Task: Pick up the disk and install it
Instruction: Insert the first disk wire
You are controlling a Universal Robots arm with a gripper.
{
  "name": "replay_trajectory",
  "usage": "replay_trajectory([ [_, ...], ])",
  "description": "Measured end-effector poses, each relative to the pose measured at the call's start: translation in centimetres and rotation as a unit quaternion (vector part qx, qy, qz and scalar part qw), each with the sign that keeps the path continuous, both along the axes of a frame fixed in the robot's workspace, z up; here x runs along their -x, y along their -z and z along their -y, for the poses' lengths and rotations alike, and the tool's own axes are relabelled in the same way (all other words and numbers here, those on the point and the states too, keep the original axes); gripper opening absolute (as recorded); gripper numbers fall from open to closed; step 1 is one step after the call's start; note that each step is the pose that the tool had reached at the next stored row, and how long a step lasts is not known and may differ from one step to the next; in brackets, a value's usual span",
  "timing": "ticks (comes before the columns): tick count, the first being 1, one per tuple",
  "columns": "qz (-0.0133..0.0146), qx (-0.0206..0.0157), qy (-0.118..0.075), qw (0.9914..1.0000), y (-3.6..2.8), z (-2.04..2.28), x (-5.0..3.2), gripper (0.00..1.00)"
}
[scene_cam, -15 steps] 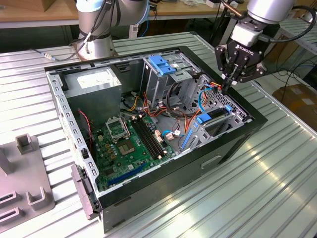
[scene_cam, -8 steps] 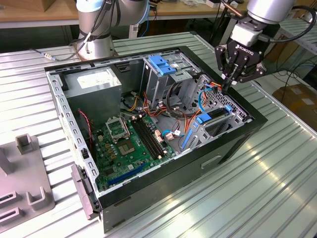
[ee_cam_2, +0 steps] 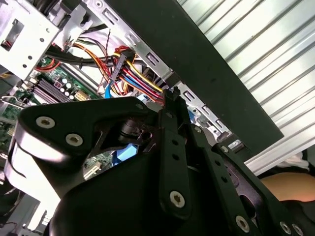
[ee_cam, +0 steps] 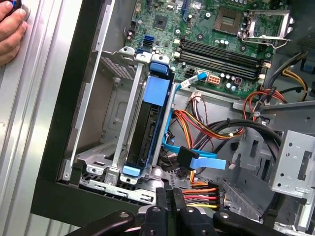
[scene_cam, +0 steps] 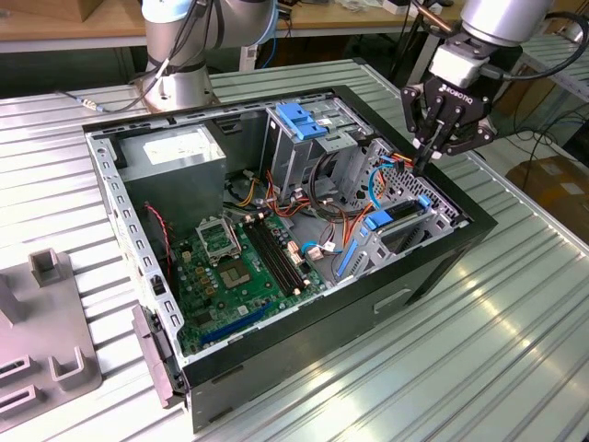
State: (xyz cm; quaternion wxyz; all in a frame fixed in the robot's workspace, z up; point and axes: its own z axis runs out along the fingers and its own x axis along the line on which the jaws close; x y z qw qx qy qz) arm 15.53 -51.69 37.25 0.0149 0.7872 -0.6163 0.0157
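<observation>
The disk (ee_cam: 147, 123) stands on its edge in the metal bay at the case's front corner, its dark side framed by the blue carrier. In the exterior view its blue carrier end (scene_cam: 377, 221) shows in that bay (scene_cam: 405, 235). My gripper (scene_cam: 421, 166) hangs just above the bay, near the case's wall on the exterior view's right. In both wrist views the gripper (ee_cam: 170, 196) (ee_cam_2: 170, 96) has its black fingers pressed together with nothing between them, away from the disk.
The open computer case (scene_cam: 433, 267) lies on a ribbed metal table. A blue latch piece (scene_cam: 302, 120) tops the drive cage. Coloured cables (ee_cam: 202, 194) and a blue flat cable (ee_cam: 202, 161) lie beside the bay. A hand (ee_cam: 10, 34) rests outside the case. A grey fixture (scene_cam: 46, 331) sits at the exterior view's left.
</observation>
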Motion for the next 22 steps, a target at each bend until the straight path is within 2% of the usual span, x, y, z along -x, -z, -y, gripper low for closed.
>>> replay_trajectory([
  [3, 0.0000, 0.0000, 0.017, 0.99986, 0.04, 0.00, -0.01, 0.16],
  [9, 0.0000, -0.0002, 0.018, 0.99984, 0.06, 0.00, 0.08, 0.16],
  [13, 0.0000, 0.0000, 0.023, 0.99974, 0.07, 0.00, 0.69, 0.16],
  [15, 0.0000, 0.0000, 0.045, 0.99898, 0.13, 0.00, 0.69, 0.16],
  [17, 0.0000, 0.0000, 0.053, 0.99858, 0.19, 0.01, 0.69, 0.16],
  [22, 0.0000, 0.0002, 0.056, 0.99843, 0.23, 0.58, 0.72, 0.16],
])
